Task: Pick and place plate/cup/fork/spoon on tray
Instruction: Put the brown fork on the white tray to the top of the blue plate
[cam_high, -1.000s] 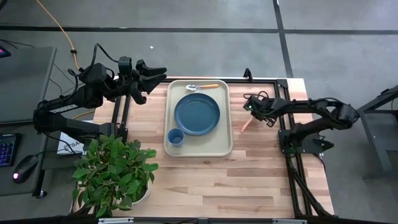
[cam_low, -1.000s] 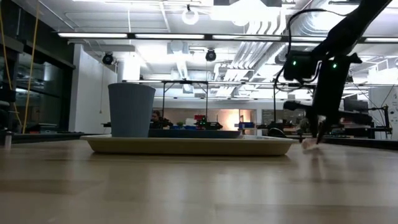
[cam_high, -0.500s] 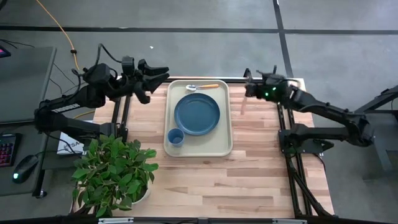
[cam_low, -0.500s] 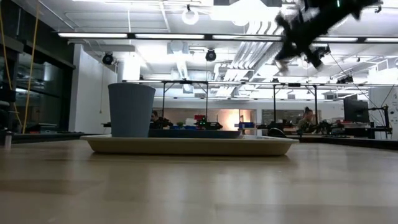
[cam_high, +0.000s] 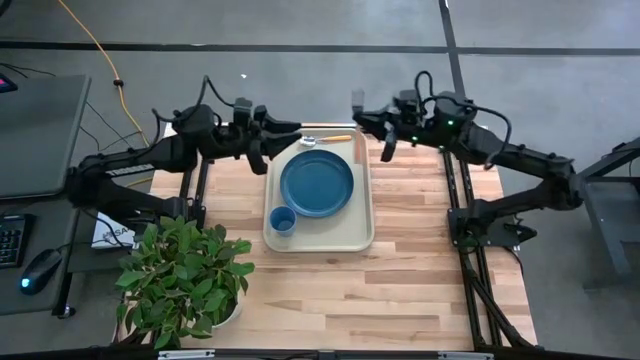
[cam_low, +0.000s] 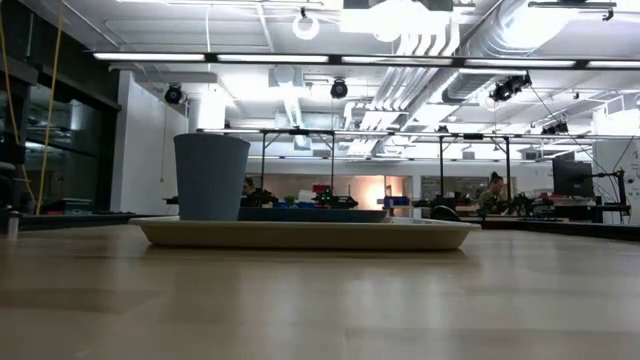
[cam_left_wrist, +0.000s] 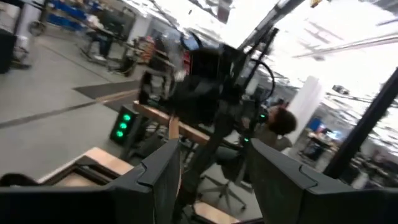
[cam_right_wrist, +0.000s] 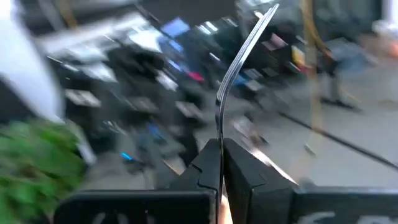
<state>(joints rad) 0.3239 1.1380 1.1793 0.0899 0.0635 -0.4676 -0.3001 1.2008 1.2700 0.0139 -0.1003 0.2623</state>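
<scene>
I see the fork (cam_right_wrist: 239, 71) clamped in my right gripper (cam_high: 385, 135), now lifted beside the tray's (cam_high: 362, 235) far right corner; half a second ago it hung farther right. Left gripper (cam_high: 285, 135), fingers apart, has moved over the spoon (cam_high: 325, 139).

We see right pincer (cam_high: 372, 128) carry fork (cam_high: 387, 147) up toward tray's (cam_high: 362, 236) far corner; left pincer (cam_high: 290, 127) reaches spoon end.

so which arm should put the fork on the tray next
The left, once the right hands it the fork. The right gripper is already shut on the fork, raised just off the tray's far right corner. The left gripper hovers open and empty at the far left corner.
</scene>
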